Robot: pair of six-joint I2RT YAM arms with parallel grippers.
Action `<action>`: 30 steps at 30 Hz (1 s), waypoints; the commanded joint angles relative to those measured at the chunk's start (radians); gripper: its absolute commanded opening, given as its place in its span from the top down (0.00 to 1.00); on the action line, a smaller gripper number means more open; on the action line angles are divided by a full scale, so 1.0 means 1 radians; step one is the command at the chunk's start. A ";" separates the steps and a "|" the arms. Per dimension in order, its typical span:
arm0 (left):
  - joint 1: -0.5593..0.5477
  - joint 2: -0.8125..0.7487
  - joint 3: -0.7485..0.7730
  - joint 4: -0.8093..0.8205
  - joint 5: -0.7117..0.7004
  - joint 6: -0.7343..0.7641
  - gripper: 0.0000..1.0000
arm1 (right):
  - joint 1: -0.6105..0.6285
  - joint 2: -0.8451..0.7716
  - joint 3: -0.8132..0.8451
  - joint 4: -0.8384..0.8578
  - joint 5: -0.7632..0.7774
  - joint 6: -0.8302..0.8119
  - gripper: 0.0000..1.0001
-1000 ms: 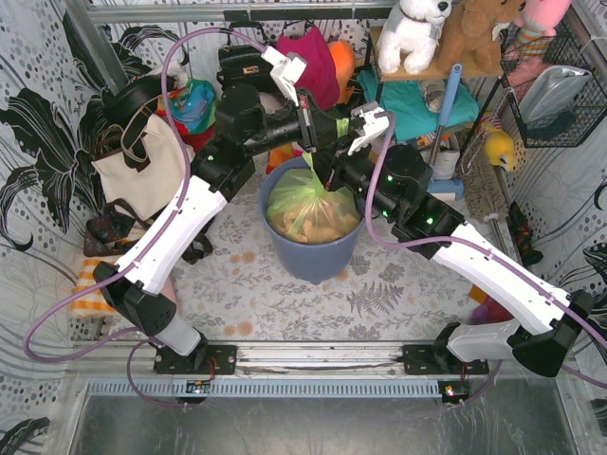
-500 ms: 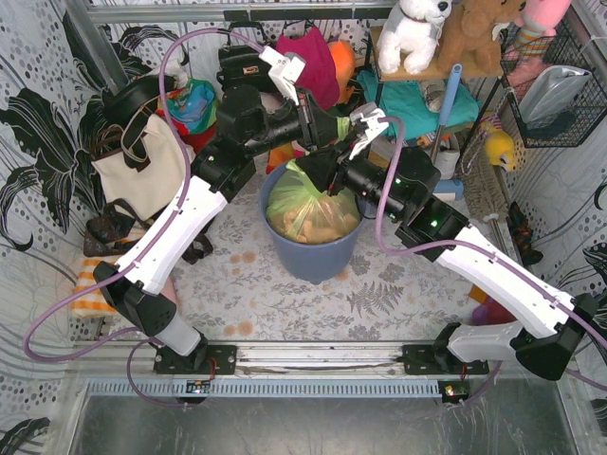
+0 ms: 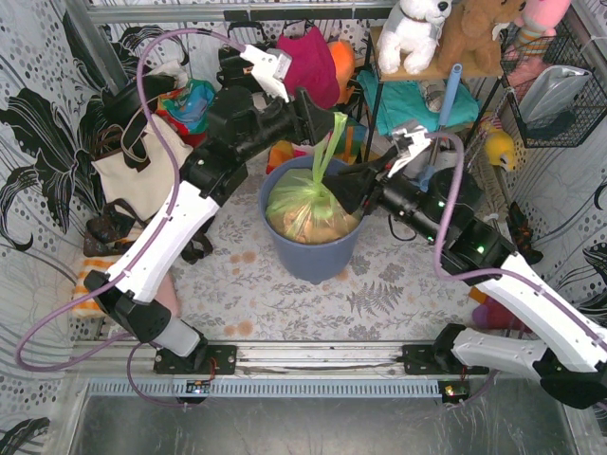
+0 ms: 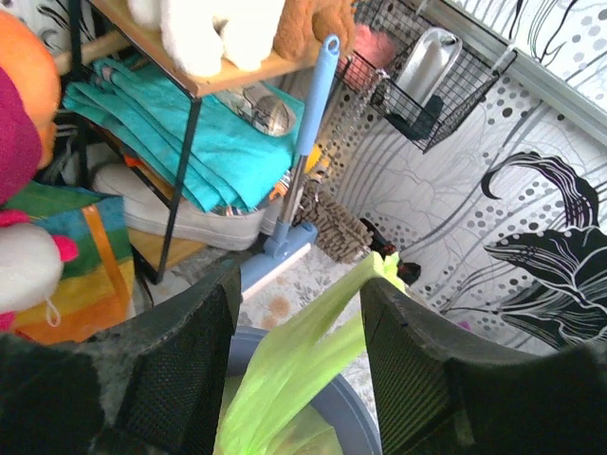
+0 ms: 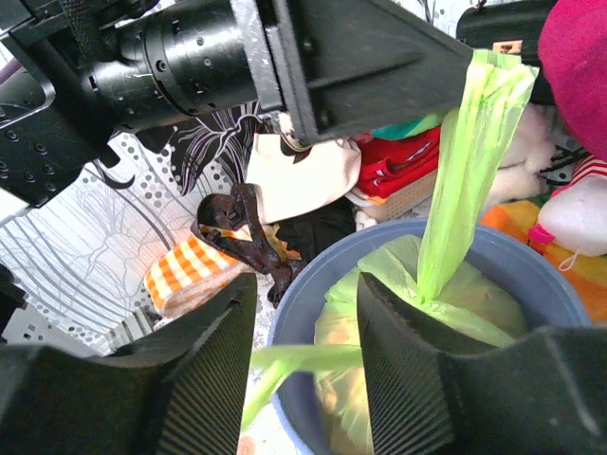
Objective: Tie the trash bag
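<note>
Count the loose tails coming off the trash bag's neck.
2. One tail stands upright from the trash bag, in the open left gripper; the other runs low, in the open right gripper. Others may be hidden.

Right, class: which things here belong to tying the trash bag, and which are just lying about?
Belong to the job:
- trash bag
- bin it sits in

Just lying about:
- tote bag
- soft toys
- teal towels
- blue-handled brush
- wire basket
</note>
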 commanded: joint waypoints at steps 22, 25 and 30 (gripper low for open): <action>0.016 -0.394 -0.569 0.174 -0.845 0.141 0.04 | -0.234 0.021 0.068 -0.375 0.558 -0.119 0.27; 0.028 -0.433 -0.687 0.201 -0.927 0.126 0.00 | -0.385 0.017 -0.010 -0.360 0.465 -0.102 0.23; 0.038 -0.447 -0.848 0.218 -1.070 0.103 0.02 | -0.607 0.044 -0.152 -0.320 0.292 -0.068 0.08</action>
